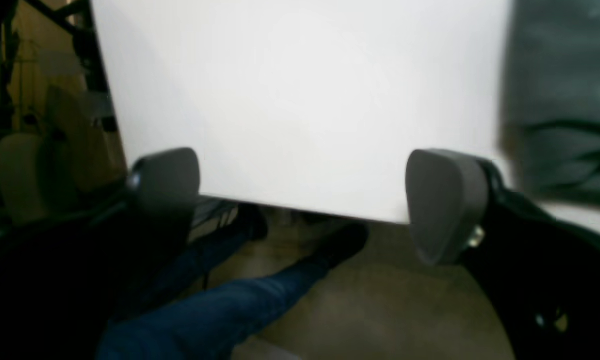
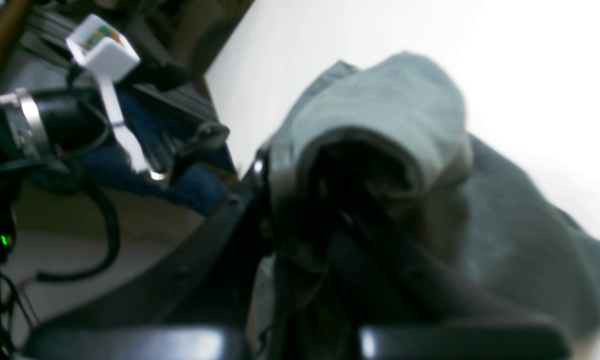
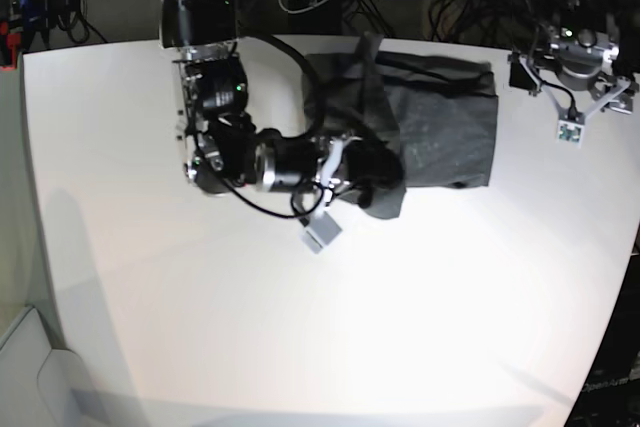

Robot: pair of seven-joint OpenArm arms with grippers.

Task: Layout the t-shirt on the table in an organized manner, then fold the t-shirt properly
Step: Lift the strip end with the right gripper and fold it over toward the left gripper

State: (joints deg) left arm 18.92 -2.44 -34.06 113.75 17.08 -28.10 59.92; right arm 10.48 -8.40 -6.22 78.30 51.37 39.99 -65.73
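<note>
We see the t-shirt (image 3: 430, 117) lying on the far half of the white bench (image 3: 300, 327), partly folded into a rough dark block with one flap raised along its left side. The right claw (image 3: 365, 182) is at the shirt's near-left corner, and in the base view its tips are buried in the cloth, so we cannot see them there. In the right wrist view the claw (image 2: 349, 165) is closed on a fold of the t-shirt (image 2: 519, 240): grey fabric drapes over the top of the fingers (image 2: 280, 170) like a hood, and the gap under it is too dark to make out. That picture is soft and blurred; the lower part is filled by black arm parts, and the bench (image 2: 529, 65) shows only as a washed-out white area.

The left claw (image 3: 572, 77) sits at the far right edge of the bench, just to the right of the shirt's right edge. In the base view its fingers look spread apart. The left wrist view settles it: the two grey fingers (image 1: 444, 200) stand wide apart with nothing between them, hanging over the bench (image 1: 300, 100) edge. The left claw (image 1: 304, 200) holds nothing. At the right margin of that view a blurred grey strip of the t-shirt (image 1: 564, 100) is cut off by the frame. Below the bench edge a person's legs (image 1: 220, 305) in blue jeans and dark shoes show, out of focus.
</note>
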